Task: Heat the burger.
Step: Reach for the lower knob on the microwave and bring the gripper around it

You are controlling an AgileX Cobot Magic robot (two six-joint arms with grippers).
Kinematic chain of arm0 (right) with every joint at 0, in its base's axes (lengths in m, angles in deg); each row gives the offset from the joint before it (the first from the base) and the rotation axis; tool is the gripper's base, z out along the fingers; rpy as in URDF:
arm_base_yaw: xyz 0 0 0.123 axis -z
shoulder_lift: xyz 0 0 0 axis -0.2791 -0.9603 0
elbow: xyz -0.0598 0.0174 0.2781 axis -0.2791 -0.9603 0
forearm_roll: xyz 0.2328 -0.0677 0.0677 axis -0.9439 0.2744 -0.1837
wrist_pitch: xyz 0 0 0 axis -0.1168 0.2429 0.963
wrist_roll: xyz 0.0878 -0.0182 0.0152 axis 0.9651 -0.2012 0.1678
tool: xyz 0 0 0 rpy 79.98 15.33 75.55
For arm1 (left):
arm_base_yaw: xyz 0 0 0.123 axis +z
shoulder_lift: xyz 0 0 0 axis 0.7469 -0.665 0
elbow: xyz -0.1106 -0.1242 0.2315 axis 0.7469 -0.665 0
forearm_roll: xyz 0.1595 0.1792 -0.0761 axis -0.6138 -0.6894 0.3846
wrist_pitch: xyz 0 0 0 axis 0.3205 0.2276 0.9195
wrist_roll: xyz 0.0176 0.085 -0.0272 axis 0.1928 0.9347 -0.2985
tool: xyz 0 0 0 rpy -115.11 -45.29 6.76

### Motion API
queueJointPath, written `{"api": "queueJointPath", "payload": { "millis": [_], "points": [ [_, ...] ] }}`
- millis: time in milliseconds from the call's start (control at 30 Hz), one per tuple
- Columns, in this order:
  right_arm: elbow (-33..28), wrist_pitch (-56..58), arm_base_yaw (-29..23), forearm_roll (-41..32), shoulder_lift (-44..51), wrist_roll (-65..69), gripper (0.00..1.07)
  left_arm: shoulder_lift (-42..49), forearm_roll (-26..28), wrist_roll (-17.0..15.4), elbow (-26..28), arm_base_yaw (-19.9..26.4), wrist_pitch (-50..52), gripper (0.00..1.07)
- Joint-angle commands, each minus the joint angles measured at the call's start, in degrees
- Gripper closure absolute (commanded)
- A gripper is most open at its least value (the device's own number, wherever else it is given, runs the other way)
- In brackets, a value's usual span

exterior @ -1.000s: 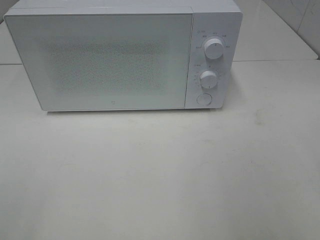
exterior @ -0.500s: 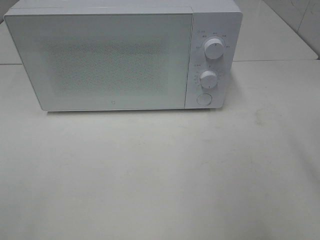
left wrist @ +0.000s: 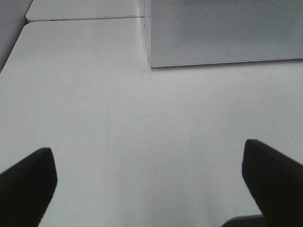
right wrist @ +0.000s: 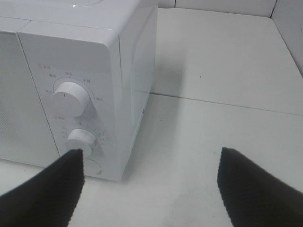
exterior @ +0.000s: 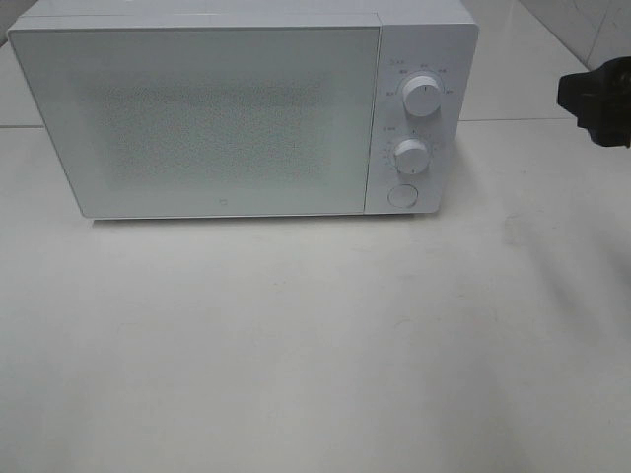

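The burger shows in no view. A white microwave [exterior: 217,118] stands at the back of the table with its door shut. It has two round knobs [exterior: 422,96] and a round button [exterior: 401,195] on its right panel. My right gripper [exterior: 599,94] shows as a dark shape at the right edge, right of the microwave and apart from it. In the right wrist view it [right wrist: 150,161] is open and empty, facing the microwave's knob panel [right wrist: 71,99]. My left gripper [left wrist: 147,151] is open and empty over the bare table, with the microwave's lower left corner [left wrist: 156,61] ahead.
The white table [exterior: 315,345] spreads in front of the microwave. A seam between table sections [exterior: 532,120] runs behind it on the right. A tiled wall [exterior: 592,30] rises at the far right corner.
My right gripper has come into the exterior view at the right edge; it was out of view before. The microwave has not moved.
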Motion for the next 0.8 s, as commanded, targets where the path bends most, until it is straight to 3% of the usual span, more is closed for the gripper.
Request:
{"api": "queueJointPath", "payload": {
  "millis": [33, 200, 433, 500, 800],
  "points": [
    [0.34, -6.02, 0.23, 0.17, -3.38, 0.34, 0.32, 0.34, 0.40, -0.11, -0.17, -0.11, 0.92, 0.07],
    [0.34, -14.44, 0.23, 0.00, -8.77, -1.20, 0.32, 0.34, 0.40, -0.11, -0.17, -0.11, 0.92, 0.07],
    [-2.58, -28.76, -0.23, -5.84, -13.75, -6.99, 0.32, 0.34, 0.40, -0.06, -0.17, -0.11, 0.92, 0.07],
    [-4.81, -37.01, -3.78, -13.64, -17.02, -12.78, 0.32, 0.34, 0.40, -0.06, -0.17, -0.11, 0.92, 0.07],
    [-5.67, -45.49, -13.01, -24.92, -25.15, -21.77, 0.32, 0.34, 0.40, -0.06, -0.17, -0.11, 0.92, 0.07]
  ]
}}
